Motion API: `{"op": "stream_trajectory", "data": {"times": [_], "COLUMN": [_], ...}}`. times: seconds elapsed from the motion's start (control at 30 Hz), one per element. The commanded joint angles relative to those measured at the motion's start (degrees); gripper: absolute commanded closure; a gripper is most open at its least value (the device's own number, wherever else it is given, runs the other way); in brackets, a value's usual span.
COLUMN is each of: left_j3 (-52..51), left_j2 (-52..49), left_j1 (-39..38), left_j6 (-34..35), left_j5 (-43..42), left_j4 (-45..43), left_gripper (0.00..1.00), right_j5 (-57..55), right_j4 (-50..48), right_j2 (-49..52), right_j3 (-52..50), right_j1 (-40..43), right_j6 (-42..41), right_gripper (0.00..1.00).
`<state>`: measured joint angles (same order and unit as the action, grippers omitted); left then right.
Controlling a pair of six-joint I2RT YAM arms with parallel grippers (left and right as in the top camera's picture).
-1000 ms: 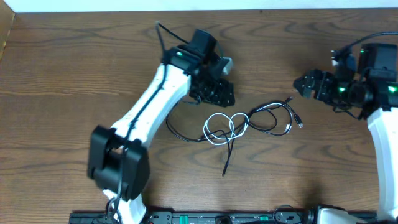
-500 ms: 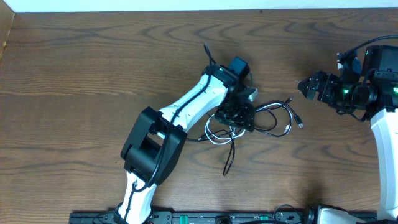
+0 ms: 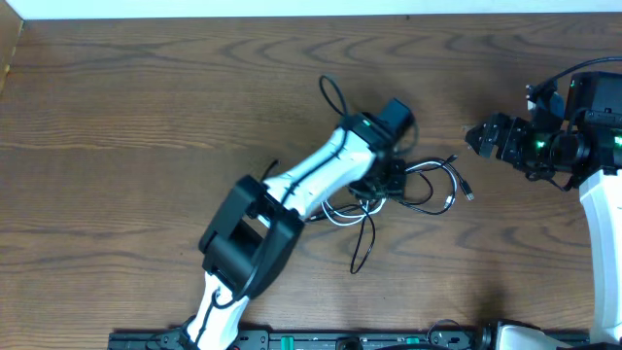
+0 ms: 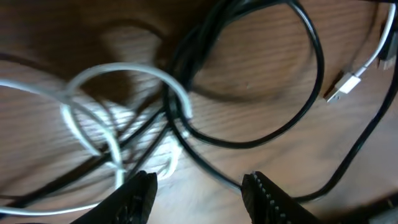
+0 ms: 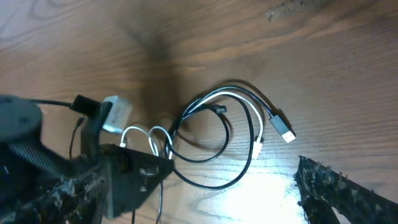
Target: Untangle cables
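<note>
White cable (image 3: pixel 336 219) and black cable (image 3: pixel 434 185) are listed tangled at the middle of the table (image 3: pixel 146 117); a grasp is judged in hand, the left gripper (image 4: pixel 202 190) being set astride the crossing, jaws apart, nothing clamped, the right gripper (image 3: pixel 478 137) parked aside, jaws wide; a pinch on one strand alone is called for.

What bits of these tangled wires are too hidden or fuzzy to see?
- Left wrist: blurred; the white cable and black cable run off the edges, so whether the left tool touches them is unclear.
- Overhead: the left arm covers where the cables cross.
- Right wrist: the left tool hides part of the white loops.
- Overhead: the end plugs are too small to identify.
</note>
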<state>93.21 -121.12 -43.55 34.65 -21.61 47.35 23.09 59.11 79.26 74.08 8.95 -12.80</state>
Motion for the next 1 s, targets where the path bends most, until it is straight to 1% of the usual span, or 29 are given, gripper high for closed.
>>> {"op": "stream_trajectory", "data": {"times": [0.0,0.17,0.47,0.57,0.67,0.7,0.77,0.8,0.97], "left_j3": [-0.4,-0.4,-0.4,-0.4,-0.4,-0.4,-0.3,-0.3,0.1], "left_j2": [-0.4,-0.7,-4.5,-5.7,-5.9,-5.8,-5.5,-5.4,-3.4], "left_j1": [-2.1,-3.2,-3.2,-3.1,-2.9,-2.7,-2.2,-1.9,0.6], "left_j6": [6.6,7.9,8.1,8.1,8.1,8.1,7.5,6.7,0.7], "left_j5": [5.8,8.4,8.5,10.1,13.4,14.7,16.3,16.6,16.5], "left_j4": [-1.2,-2.8,-2.8,-3.1,-3.1,-3.1,-3.1,-3.2,-3.1], "left_gripper": [0.5,0.51,0.52,0.52,0.6,0.65,0.8,0.92,0.93], "right_j5": [-0.5,-0.5,-0.5,-0.5,-0.5,-0.5,-0.5,-0.5,-0.5], "right_j4": [0.5,0.5,0.7,0.7,0.7,0.8,0.8,0.8,0.7], "right_j2": [-0.1,-0.1,-0.1,-0.1,-0.1,-0.1,-0.1,-0.1,-0.1], "right_j3": [0.0,0.0,0.0,0.0,0.0,0.0,0.0,0.0,0.0], "right_j1": [0.3,0.3,0.3,0.3,0.3,0.3,0.3,0.3,0.0], "right_j6": [0.0,0.0,0.0,0.0,0.2,0.2,0.2,0.2,0.2], "right_gripper": [0.07,0.07,0.07,0.07,0.07,0.07,0.07,0.06,0.05]}}
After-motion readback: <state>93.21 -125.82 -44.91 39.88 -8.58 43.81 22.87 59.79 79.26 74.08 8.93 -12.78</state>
